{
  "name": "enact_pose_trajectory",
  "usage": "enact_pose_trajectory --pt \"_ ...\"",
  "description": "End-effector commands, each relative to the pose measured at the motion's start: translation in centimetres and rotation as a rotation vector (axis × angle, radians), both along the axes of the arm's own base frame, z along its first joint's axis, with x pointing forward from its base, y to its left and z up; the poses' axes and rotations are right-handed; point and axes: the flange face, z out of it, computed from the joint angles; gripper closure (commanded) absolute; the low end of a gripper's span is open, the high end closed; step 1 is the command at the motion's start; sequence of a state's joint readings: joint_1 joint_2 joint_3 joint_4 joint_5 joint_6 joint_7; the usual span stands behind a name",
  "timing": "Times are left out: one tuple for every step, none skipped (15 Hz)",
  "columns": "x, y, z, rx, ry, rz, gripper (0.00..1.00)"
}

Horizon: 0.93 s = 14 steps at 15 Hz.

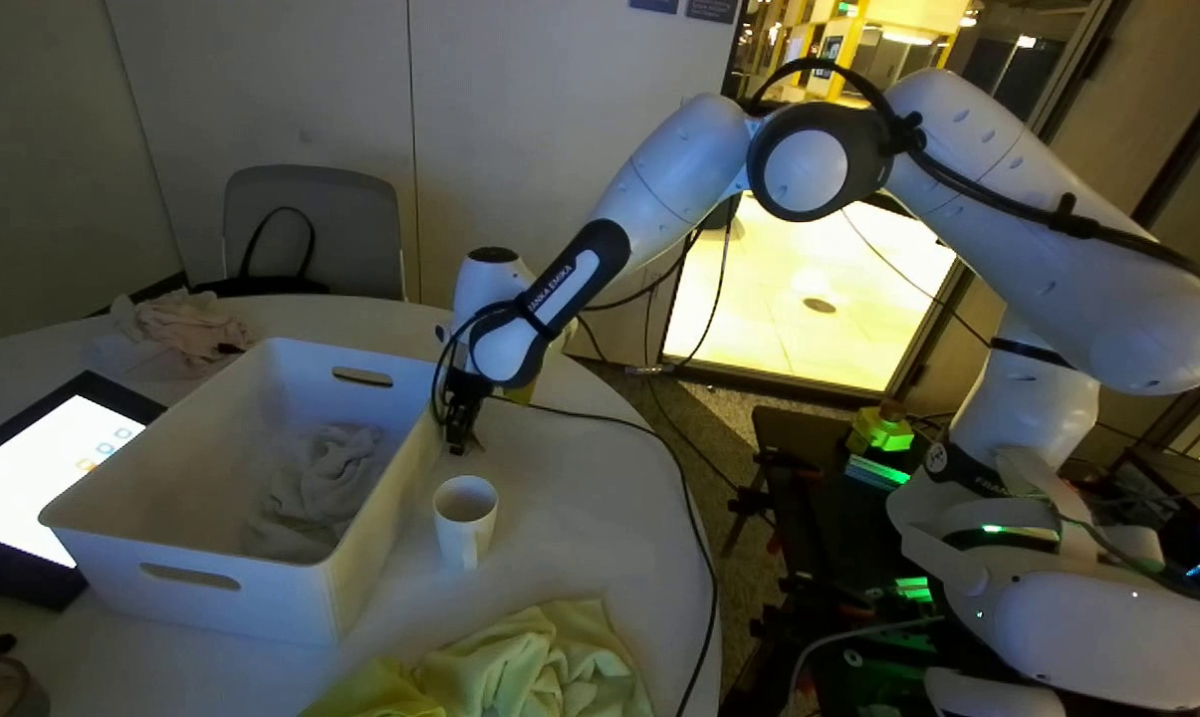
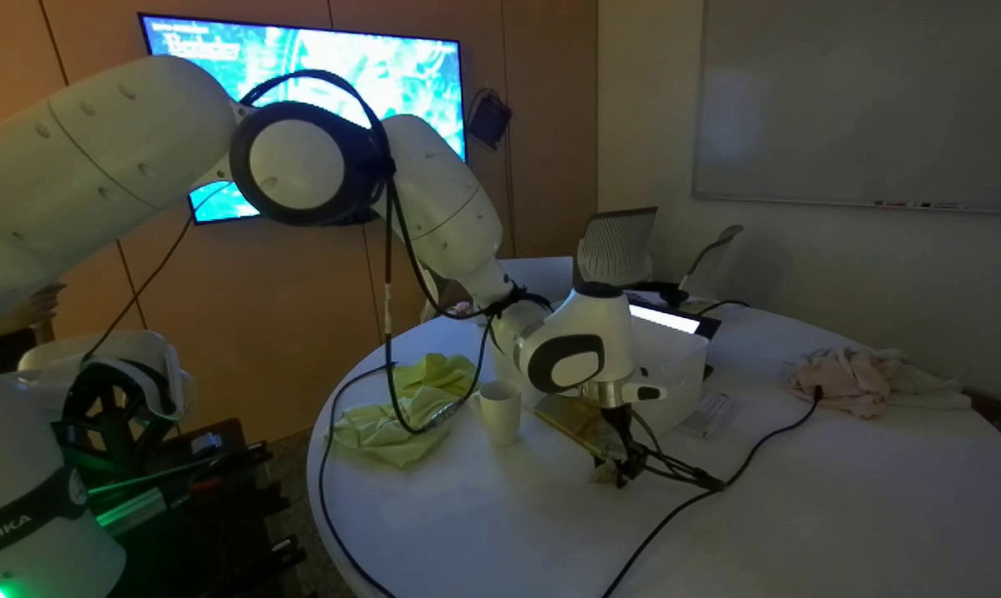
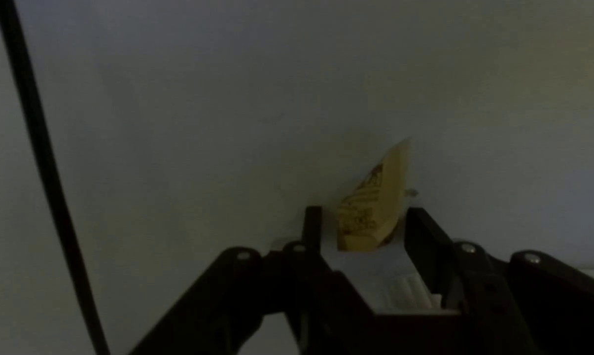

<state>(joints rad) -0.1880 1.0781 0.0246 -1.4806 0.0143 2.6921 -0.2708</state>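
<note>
Paper scrap (image 3: 372, 207) between the parted jaws of the tool (image 3: 364, 213)

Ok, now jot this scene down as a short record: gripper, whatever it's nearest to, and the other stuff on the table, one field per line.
Gripper: open
Nearest thing: small, creased, printed paper packet, between the open jaws; contact unclear
Mug: white, upright, on the table beside the bin
Bin contents: crumpled greyish cloth
Other cloths: yellow-green cloth and pinkish cloth, both rumpled on the table
Device: lit screen beside the bin
</note>
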Motion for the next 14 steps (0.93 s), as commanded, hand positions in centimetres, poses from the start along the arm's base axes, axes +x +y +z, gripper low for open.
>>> enact_pose_trajectory --pt "-0.2 -0.3 -0.7 -0.051 0.021 0.027 0.51" --pt "-0.4 -0.3 -0.7 -0.053 0.028 0.033 0.50" --pt "-0.5 -0.3 -0.7 -0.055 0.033 0.036 0.50" --pt "-0.6 -0.3 -0.8 -0.061 0.038 0.039 0.51" --pt "-0.6 -0.3 -0.9 -0.068 0.040 0.041 0.53" --pt "-0.7 -0.3 -0.9 -0.069 0.044 0.042 0.52" --pt "-0.7 -0.3 -0.9 -0.073 0.048 0.042 0.53" --pt "-0.8 -0.4 -0.8 -0.077 0.052 0.044 0.53" --pt "-0.9 -0.4 -0.9 -0.082 0.055 0.044 0.53" --pt "-1.0 -0.5 -0.8 -0.087 0.058 0.044 0.53" --pt "-1.1 -0.6 -0.8 -0.092 0.061 0.042 0.58" --pt "-1.2 -0.7 -0.8 -0.094 0.065 0.042 0.77" --pt "-1.3 -0.7 -0.7 -0.098 0.071 0.041 0.81" --pt "-1.4 -0.7 -0.6 -0.099 0.077 0.039 0.86"
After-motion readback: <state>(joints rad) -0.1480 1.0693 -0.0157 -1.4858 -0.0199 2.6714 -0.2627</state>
